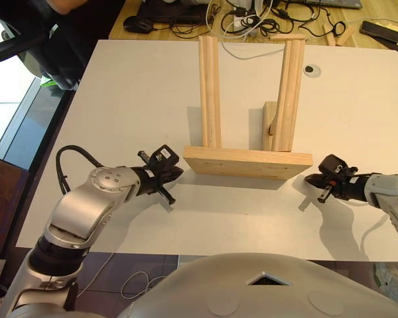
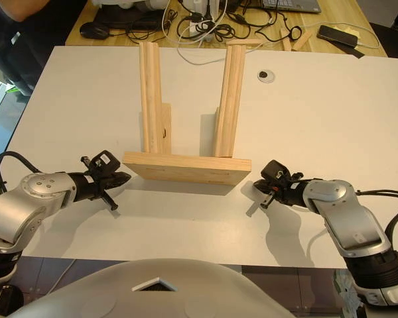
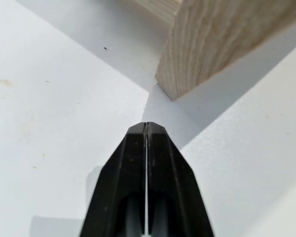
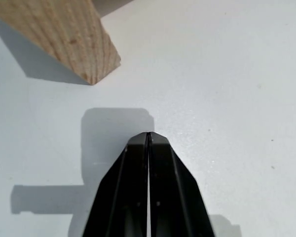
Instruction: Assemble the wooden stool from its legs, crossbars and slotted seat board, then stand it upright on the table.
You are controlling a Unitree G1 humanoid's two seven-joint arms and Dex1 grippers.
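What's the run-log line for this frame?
stool: on its side, seat board on edge | left gripper: shut, near board's left end | right gripper: shut, near right end

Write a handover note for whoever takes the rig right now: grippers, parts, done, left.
Left gripper: shut, empty, just off the left end of the seat board.
Right gripper: shut, empty, just off its right end.
Stool: on its side on the table, seat board on edge nearest the robot, legs pointing away, a crossbar showing by the right legs.
Done: looks assembled.
Left: stand it upright.
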